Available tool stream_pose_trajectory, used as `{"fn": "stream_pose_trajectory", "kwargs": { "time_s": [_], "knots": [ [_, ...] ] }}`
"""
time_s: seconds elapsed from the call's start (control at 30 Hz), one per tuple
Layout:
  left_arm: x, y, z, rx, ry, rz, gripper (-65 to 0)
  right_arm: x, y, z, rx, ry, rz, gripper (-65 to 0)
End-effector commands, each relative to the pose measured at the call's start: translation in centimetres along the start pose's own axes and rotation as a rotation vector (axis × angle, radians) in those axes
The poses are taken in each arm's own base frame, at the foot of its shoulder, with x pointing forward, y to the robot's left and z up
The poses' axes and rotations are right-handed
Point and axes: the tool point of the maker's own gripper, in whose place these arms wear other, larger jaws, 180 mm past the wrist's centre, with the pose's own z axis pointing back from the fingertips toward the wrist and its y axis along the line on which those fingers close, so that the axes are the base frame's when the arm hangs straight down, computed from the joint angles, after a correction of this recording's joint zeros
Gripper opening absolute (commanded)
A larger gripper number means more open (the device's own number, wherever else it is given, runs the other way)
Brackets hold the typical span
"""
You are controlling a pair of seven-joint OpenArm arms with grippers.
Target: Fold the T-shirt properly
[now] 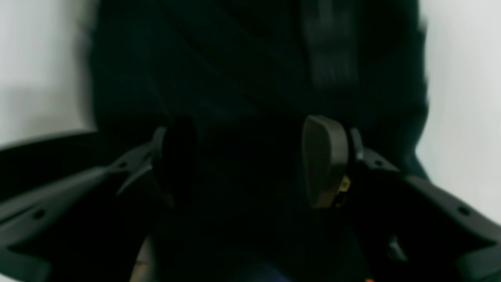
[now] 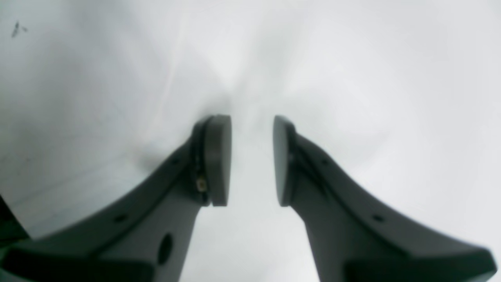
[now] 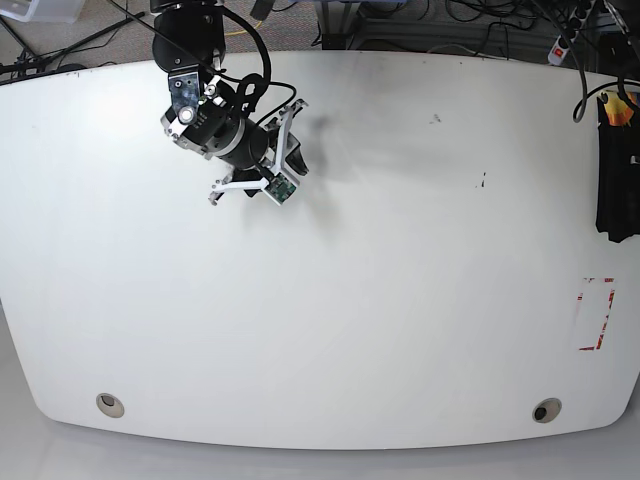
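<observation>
A broad white table with rounded corners (image 3: 330,300) fills the base view. Near its far left corner a black robot arm with silver joints (image 3: 215,125) reaches in over the far edge, and its gripper (image 3: 285,175) is held well above the bare surface; whether the jaws are apart cannot be told from here. At the right edge a strip of plain black soft fabric, the T-shirt (image 3: 615,165), lies on the table, running out of the picture, with a small orange-yellow patch at its top. Red tape marks forming a rectangle (image 3: 598,313) lie near the right edge, below the fabric. Two round metal-ringed holes sit near the near edge, one towards the left corner (image 3: 110,404), one towards the right (image 3: 546,410). Small dark specks (image 3: 482,182) mark the surface right of centre. Black cables (image 3: 450,15) trail on the floor beyond the far edge.
</observation>
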Motion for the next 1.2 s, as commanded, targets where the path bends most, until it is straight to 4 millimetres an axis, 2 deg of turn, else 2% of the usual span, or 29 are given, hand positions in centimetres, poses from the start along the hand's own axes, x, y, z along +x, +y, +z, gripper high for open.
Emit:
{"fn": "stream_pose_trajectory", "kwargs": {
  "time_s": [0.0,0.07,0.1,0.17,0.27,0.33,0.43,0.5,0.63,0.7,0.87,1.0,1.17],
  "knots": [
    [4.9,2.2,2.8,0.080,-0.115,-0.084,-25.4,1.6,-0.6,0.5,-0.020,-0.059,0.015,-48.5],
    [6.2,0.9,3.1,0.079,-0.158,-0.113,-25.4,1.9,-1.2,0.7,-0.038,-0.090,0.011,-48.5],
    [7.0,-0.8,3.1,0.064,-0.193,-0.124,-25.6,2.1,-1.9,1.0,-0.055,-0.119,0.003,-48.5],
    [8.1,-2.7,3.6,0.052,-0.239,-0.149,-26.2,2.6,-2.7,1.3,-0.076,-0.166,-0.011,-48.5],
    [9.3,-6.2,4.5,0.022,-0.309,-0.188,-26.2,2.3,-4.5,1.7,-0.117,-0.219,-0.055,-48.5],
    [10.8,-9.6,5.0,-0.018,-0.399,-0.171,-26.2,2.2,-6.1,2.3,-0.159,-0.270,-0.086,-48.5],
    [13.2,-12.5,6.2,-0.011,-0.557,-0.049,-26.2,1.8,-7.9,2.9,-0.206,-0.336,-0.123,-48.5],
    [13.1,-14.2,6.9,-0.015,-0.626,0.026,-26.2,1.5,-9.2,3.7,-0.245,-0.384,-0.150,-48.5],
    [13.3,-17.8,8.0,-0.042,-0.748,0.131,-26.2,-0.4,-10.8,4.8,-0.312,-0.425,-0.184,-48.5],
    [12.1,-19.8,8.1,-0.059,-0.774,0.193,-26.2,-1.4,-11.5,5.6,-0.348,-0.453,-0.195,-48.5],
    [8.4,-23.1,8.1,-0.076,-0.757,0.280,-26.4,-4.7,-11.1,7.0,-0.388,-0.448,-0.243,-48.5],
    [4.4,-25.1,8.6,-0.100,-0.702,0.316,-26.4,-8.1,-9.8,8.0,-0.396,-0.380,-0.295,-48.5],
    [-0.7,-27.1,10.6,-0.114,-0.626,0.348,-26.5,-11.4,-7.9,10.0,-0.389,-0.362,-0.414,-48.5]
  ]
}}
